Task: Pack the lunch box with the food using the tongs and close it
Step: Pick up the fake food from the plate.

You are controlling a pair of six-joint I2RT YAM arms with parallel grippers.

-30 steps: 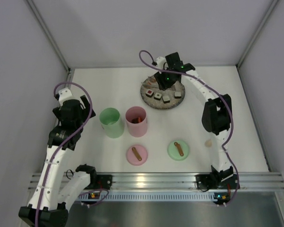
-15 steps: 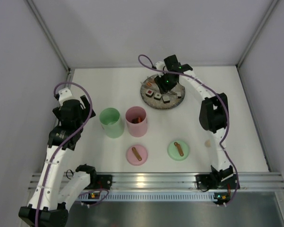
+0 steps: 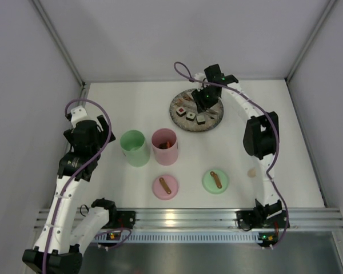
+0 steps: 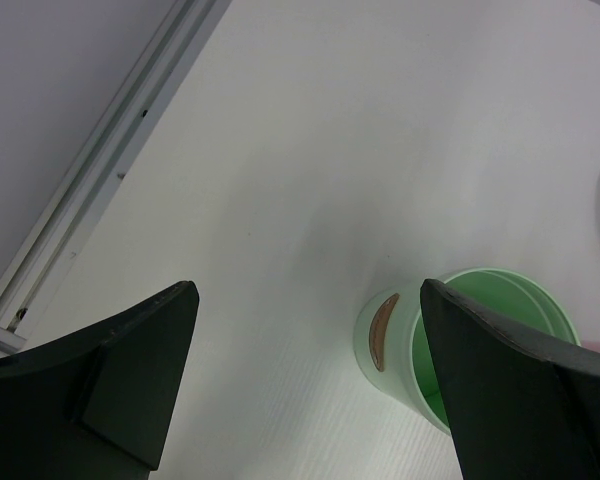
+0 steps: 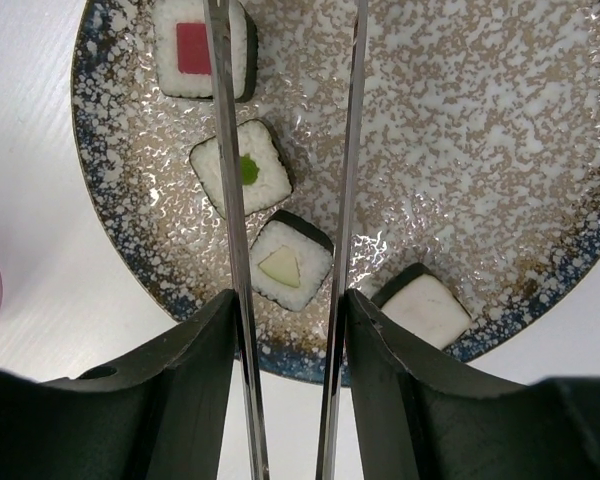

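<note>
My right gripper [image 5: 289, 300] is part open around the tongs [image 5: 228, 150], whose two thin silver arms run forward over the speckled plate [image 5: 480, 120]; their tips are out of the wrist view. Below them lies the food: sushi rolls with a red centre [image 5: 202, 45], a green centre [image 5: 242, 168], a pale centre [image 5: 290, 262] and a plain white top [image 5: 427, 305]. In the top view the right gripper [image 3: 207, 97] hovers over the plate [image 3: 196, 124]. The lunch box stands as an open green cup [image 3: 134, 148] and an open pink cup [image 3: 164, 146] holding something brownish. My left gripper [image 4: 307, 290] is open, empty, beside the green cup [image 4: 395, 350].
A pink lid [image 3: 165, 185] and a green lid [image 3: 215, 181] lie near the front edge. A small pale wooden spoon [image 3: 252, 171] lies by the right arm. Grey walls close in the table on three sides.
My right gripper with the tongs drifted slightly lower and to the right over the plate. The left arm has not moved.
</note>
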